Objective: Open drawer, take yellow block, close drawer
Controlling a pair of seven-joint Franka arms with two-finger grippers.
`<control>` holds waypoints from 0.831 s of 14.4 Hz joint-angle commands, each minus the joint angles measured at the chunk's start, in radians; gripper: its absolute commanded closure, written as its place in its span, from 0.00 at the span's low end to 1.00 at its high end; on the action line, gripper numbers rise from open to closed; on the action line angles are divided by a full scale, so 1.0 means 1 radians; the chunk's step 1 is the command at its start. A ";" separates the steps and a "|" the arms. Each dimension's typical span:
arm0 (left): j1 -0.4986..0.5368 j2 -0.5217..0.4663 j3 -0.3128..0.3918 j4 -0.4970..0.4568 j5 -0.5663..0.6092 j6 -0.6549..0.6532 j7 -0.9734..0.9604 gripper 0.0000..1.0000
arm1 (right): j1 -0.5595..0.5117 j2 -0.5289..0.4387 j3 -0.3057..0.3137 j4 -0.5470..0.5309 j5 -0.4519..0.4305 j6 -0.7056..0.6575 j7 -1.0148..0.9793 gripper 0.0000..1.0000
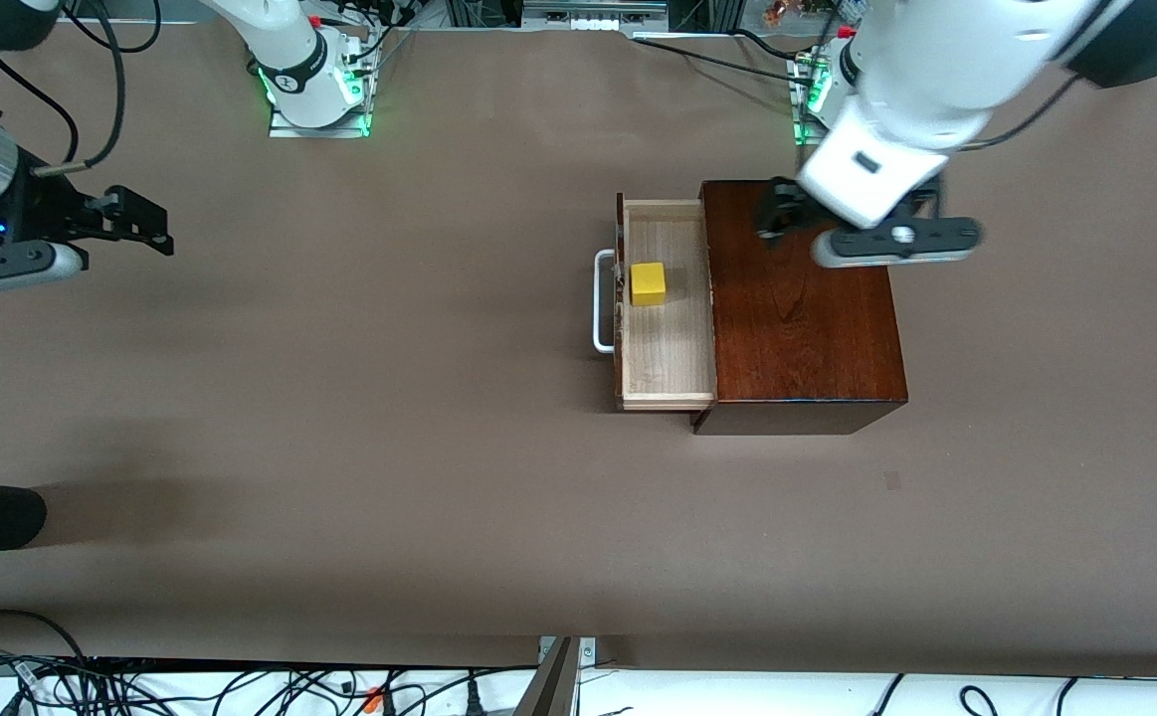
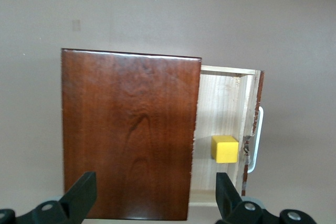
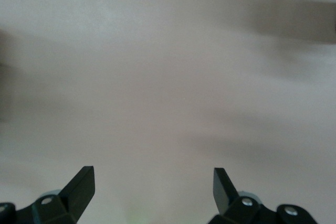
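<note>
The drawer stands pulled out of the dark reddish-brown wooden box, just right of centre in the front view, its pale wood floor open to view and its white U-shaped handle pointing toward the right arm's end of the tabletop. The yellow block sits on the drawer floor close against the dark drawer front, in the half of the tray farther from the front camera. In the left wrist view the same block shows low in the frame, beside the box edge and just inside the drawer front.

The left gripper hangs over the top of the box near its corner in the upper right of the front view, at the edge away from the drawer. Its fingers are spread wide and released, with nothing between them; from the wrist they frame the box top and the open tray.

The right gripper waits at the upper left edge of the front view, over bare tabletop well apart from the box. Its fingers are also spread apart and hold nothing, with only blurred brown surface under them
</note>
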 commanded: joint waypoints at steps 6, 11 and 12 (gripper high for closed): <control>-0.071 -0.167 0.424 -0.149 -0.119 -0.052 0.429 0.00 | 0.099 0.006 0.021 0.024 0.007 -0.005 0.001 0.00; -0.080 -0.173 0.487 -0.203 -0.110 0.005 0.462 0.00 | 0.219 0.026 0.031 0.024 -0.055 0.014 0.003 0.00; -0.079 -0.173 0.483 -0.217 -0.105 0.020 0.462 0.00 | 0.237 0.026 0.031 0.024 -0.056 0.014 -0.003 0.00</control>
